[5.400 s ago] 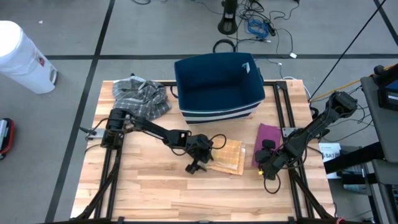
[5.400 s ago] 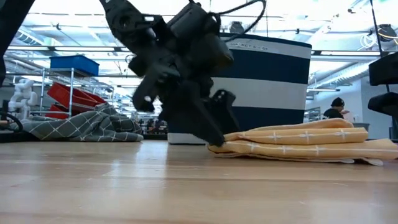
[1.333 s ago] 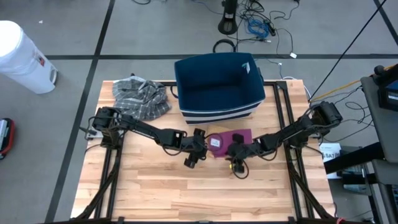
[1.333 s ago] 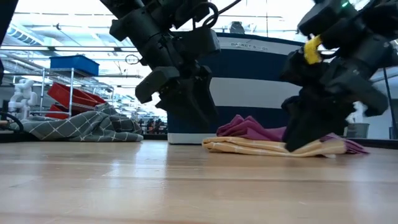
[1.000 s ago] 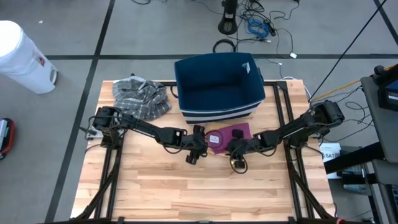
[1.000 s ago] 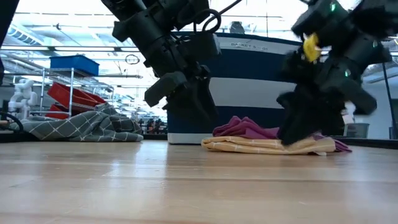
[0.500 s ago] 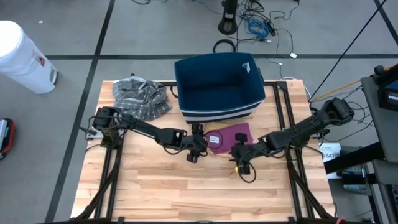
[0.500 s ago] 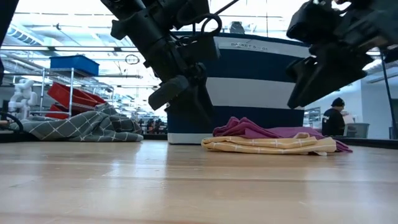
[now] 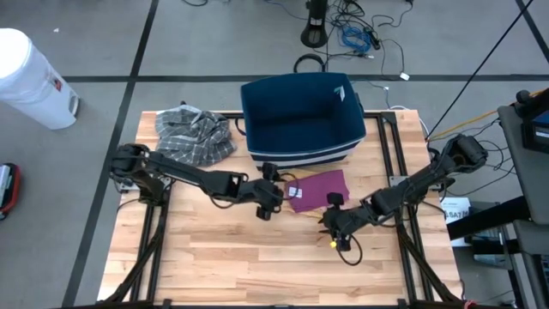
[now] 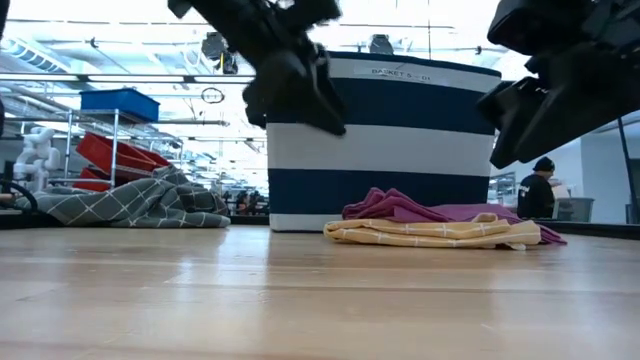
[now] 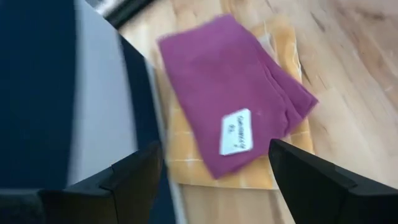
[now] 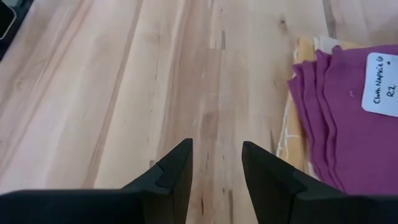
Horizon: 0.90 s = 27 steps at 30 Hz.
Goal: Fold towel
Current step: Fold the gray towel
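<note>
Purple towel (image 9: 315, 189) on yellow towel (image 10: 430, 233), both tools open

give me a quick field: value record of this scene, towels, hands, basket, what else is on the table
purple towel: folded, lying on top of the yellow towel, white label facing up
yellow towel: folded, flat on the table, under the purple one
left hand: open, empty, raised beside the stack on the basket side
right hand: open, empty, raised off the table near the stack's front corner
basket: navy with white stripes, behind the stack
grey checked cloth: crumpled at the table's back left
table: wooden
</note>
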Tool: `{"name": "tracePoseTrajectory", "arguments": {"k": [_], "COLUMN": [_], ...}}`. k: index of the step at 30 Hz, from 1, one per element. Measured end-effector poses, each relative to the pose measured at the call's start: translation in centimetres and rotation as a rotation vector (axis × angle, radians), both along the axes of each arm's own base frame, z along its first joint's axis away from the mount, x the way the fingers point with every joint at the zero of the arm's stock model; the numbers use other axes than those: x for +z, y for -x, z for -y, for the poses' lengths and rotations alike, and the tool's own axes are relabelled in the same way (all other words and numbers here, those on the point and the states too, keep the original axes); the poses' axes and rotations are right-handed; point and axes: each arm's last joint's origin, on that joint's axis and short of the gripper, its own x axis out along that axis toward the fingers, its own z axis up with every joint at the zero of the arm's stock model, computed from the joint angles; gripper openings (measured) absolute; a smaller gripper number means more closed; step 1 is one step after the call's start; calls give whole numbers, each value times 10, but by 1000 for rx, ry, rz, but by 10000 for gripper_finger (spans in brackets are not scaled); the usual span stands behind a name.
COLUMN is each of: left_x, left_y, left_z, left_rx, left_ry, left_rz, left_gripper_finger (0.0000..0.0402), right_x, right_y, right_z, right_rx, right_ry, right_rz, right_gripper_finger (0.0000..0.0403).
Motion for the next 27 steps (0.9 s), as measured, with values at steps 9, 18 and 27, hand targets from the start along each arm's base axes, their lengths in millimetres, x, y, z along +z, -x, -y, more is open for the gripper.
{"name": "tracePoseTrajectory", "arguments": {"k": [9, 18, 27], "left_x": [48, 79, 67], "left_y": [51, 114, 139], "left_z": [-21, -48, -84], "left_rx": [49, 240, 566], "left_ry": [-10, 135, 182], "left_rz": [-90, -184, -296], "left_gripper_finger": [299, 299, 299], "right_x": [0, 0, 0], "right_y": [1, 3, 3], "right_z": [-2, -7, -7], "right_rx": [3, 24, 18], "right_ry": [-2, 0, -9], "right_rz": [1, 3, 2], "right_gripper_finger": [125, 125, 126]}}
